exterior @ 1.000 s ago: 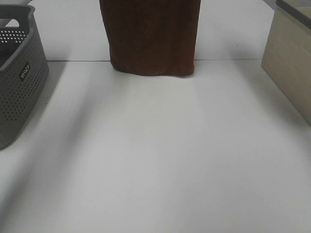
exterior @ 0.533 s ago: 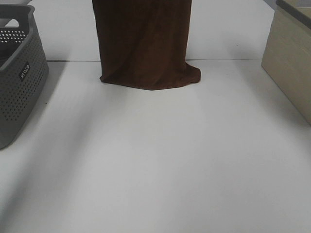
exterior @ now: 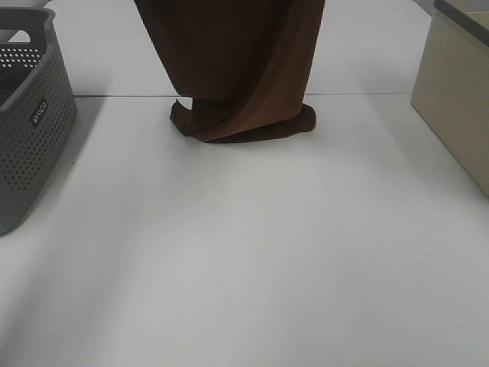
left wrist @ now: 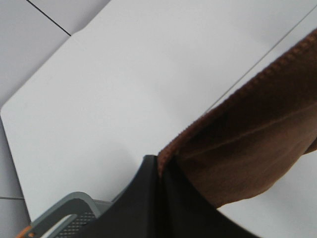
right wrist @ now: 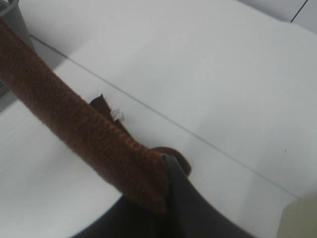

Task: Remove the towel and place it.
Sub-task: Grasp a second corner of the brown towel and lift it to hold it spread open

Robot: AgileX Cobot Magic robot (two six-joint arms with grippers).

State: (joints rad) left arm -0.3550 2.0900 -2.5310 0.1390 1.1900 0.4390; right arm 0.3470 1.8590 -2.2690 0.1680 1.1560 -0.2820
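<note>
The towel [exterior: 237,53] hangs down from above, well apart from the grey basket [exterior: 30,115]. Its bottom end sits in a fold on the far middle of the table [exterior: 244,252]. The left gripper [left wrist: 158,171] is pinched tight on the towel's top edge, and the right gripper [right wrist: 167,171] is pinched tight on it too.

This looks like the putting-down step. Next, the arms likely need to go lower and draw the towel along so it lies flat, then let go.

There is one towel, one basket, one box [exterior: 458,99] and two grippers.
</note>
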